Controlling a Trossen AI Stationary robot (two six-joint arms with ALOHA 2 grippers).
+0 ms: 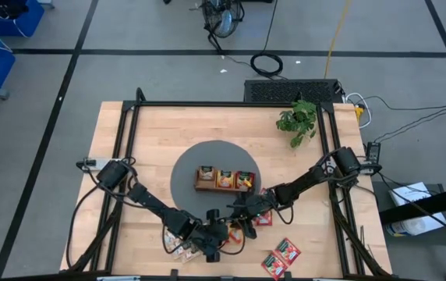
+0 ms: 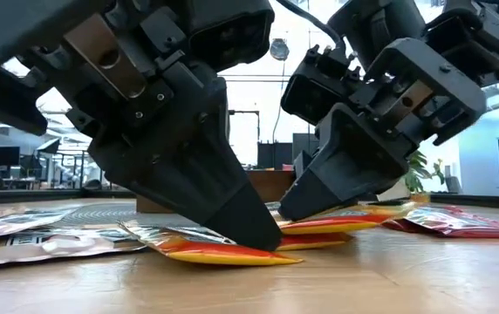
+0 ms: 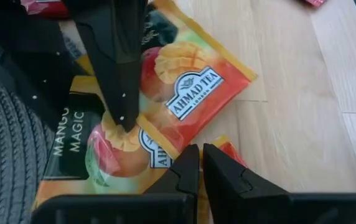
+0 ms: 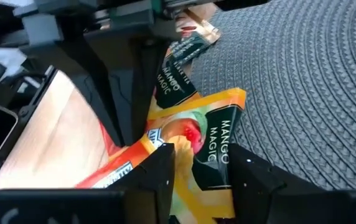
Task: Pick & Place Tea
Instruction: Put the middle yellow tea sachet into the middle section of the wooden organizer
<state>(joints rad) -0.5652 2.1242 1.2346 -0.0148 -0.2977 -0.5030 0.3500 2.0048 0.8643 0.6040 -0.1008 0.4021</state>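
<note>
Several tea sachets lie near the table's near edge: orange ones (image 1: 233, 232) under both grippers, beige-white ones (image 1: 180, 250) to their left, red ones (image 1: 281, 254) to their right. My left gripper (image 3: 201, 165) (image 1: 214, 240) is shut, its tips down on an orange sachet (image 3: 196, 93). My right gripper (image 4: 200, 168) (image 1: 238, 212) stands right beside it, its fingers closing in on an orange "Mango Magic" sachet (image 4: 218, 134). In the low view, both wedge-shaped grippers point down onto the orange pile (image 2: 223, 253). My left gripper presses its shut fingertips (image 2: 263, 240) down from above on an orange sachet near its corner (image 3: 228, 149). That sachet lies flat on the table; whether its edge sits between the fingers, I cannot tell. My right gripper has the Mango Magic sachet between its two fingers (image 4: 165, 165), slanting down from the table's right. The fingers are still apart, closing over the sachet, which lies nearly flat. Its lower part rests on the other sachets.
The wooden three-compartment tray (image 1: 198, 181) with sachets in it sits on a round grey mat (image 1: 185, 165) just beyond the grippers. A small green plant (image 1: 299, 121) stands at the far right. Another red sachet (image 1: 263, 218) lies beside the right gripper.
</note>
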